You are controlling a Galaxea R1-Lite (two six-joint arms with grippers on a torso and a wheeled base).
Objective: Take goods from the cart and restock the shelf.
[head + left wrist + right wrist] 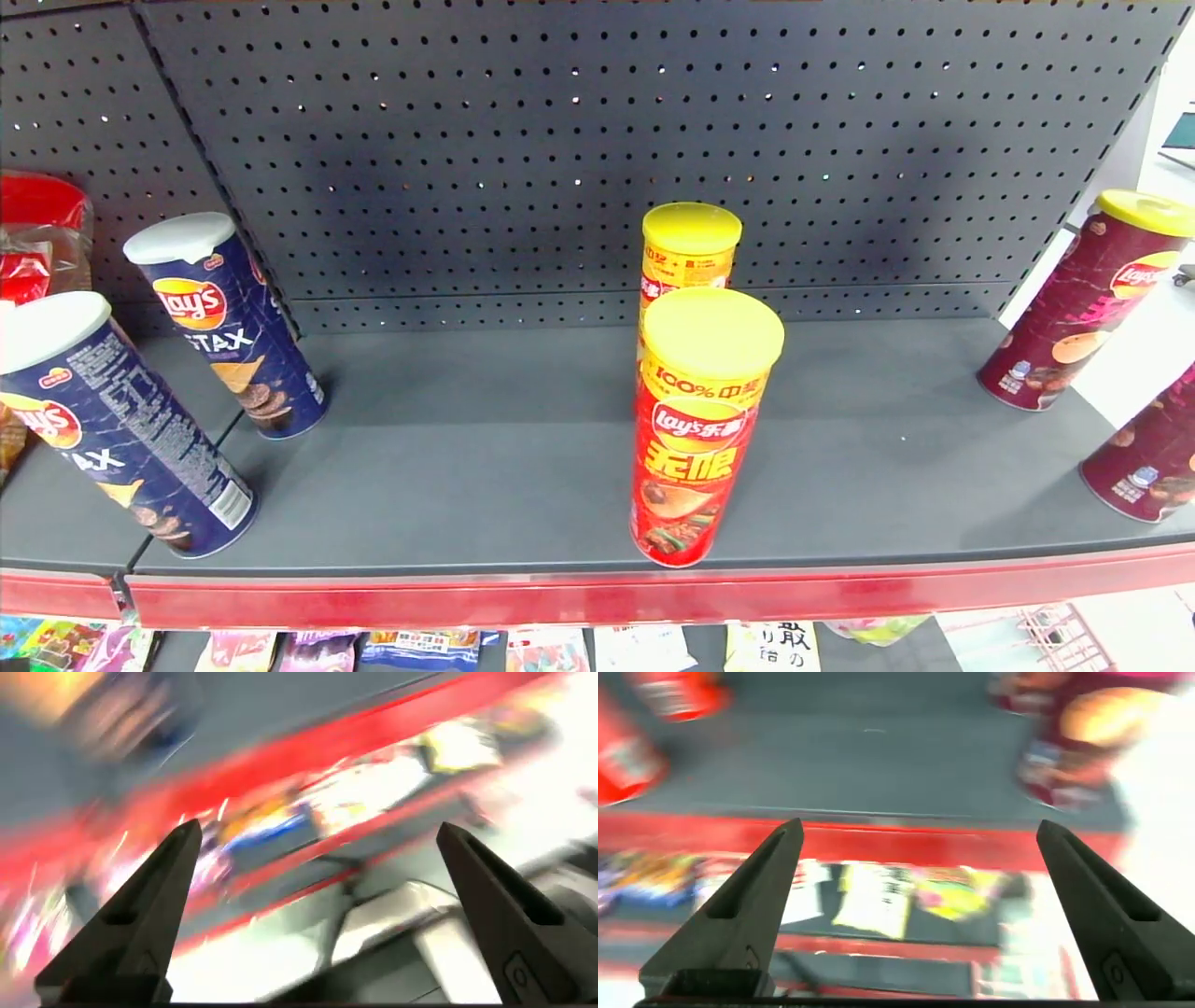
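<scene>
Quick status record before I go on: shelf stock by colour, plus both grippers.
shelf: dark, red front edge
blue cans: two, left end
red cans: two, middle, one behind the other
maroon cans: two, right end
gaps: bare shelf between the groups
left gripper: open, empty
right gripper: open, empty

Shelf (485, 467): grey, red front lip. Blue cans (233, 341): two, white-lidded, upright, left. Red cans (695, 429): two, yellow-lidded, centre, one behind the other. Maroon cans (1083, 303): two, right end.

Chip cans (702, 439) on the shelf (467, 485) bear print.
</scene>
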